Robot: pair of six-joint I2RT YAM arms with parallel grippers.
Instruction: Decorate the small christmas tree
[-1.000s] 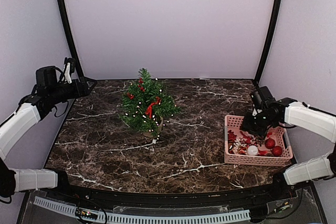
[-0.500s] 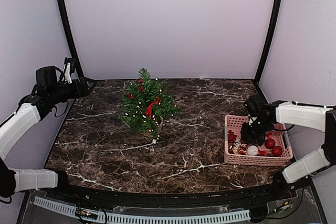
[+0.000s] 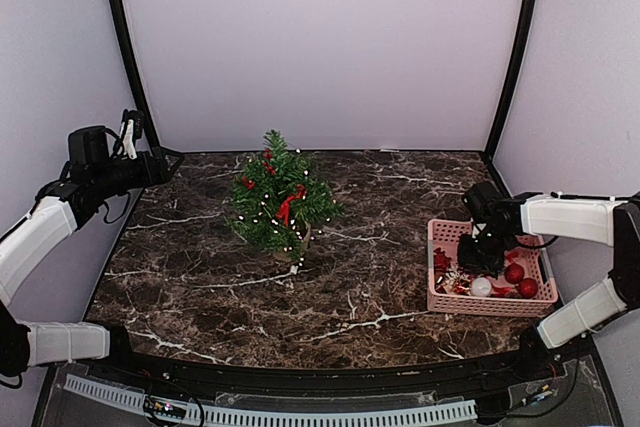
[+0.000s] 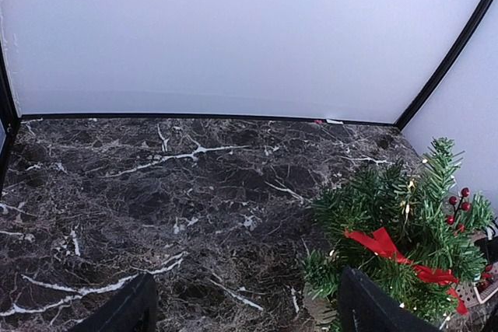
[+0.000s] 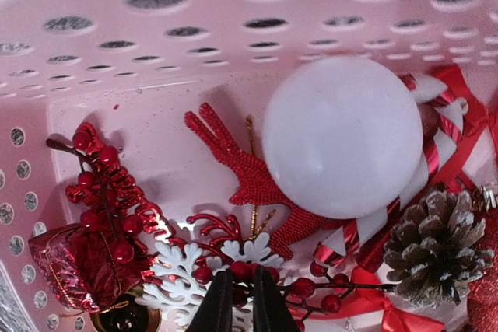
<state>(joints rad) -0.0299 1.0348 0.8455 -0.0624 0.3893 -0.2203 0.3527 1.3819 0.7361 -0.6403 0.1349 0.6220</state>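
The small christmas tree [image 3: 280, 202] stands left of the table's middle, with a red ribbon, red berries and small lights on it; it also shows in the left wrist view [image 4: 405, 246]. My right gripper [image 3: 478, 259] is down inside the pink basket [image 3: 490, 307]. In the right wrist view it [image 5: 236, 301] is shut on a red berry sprig [image 5: 303, 285] that lies over a white snowflake [image 5: 179, 277]. My left gripper [image 3: 165, 162] is open and empty, held high at the far left [image 4: 245, 312].
The basket [image 5: 156, 52] also holds a white ball [image 5: 342, 145], a red glitter reindeer [image 5: 249, 176], a pine cone [image 5: 432, 246], a candy cane [image 5: 366, 231], a red gift box [image 5: 66, 258] and red balls [image 3: 520, 279].
My right gripper has moved left and down into the basket onto the ornaments. The left arm and the tree have not moved.
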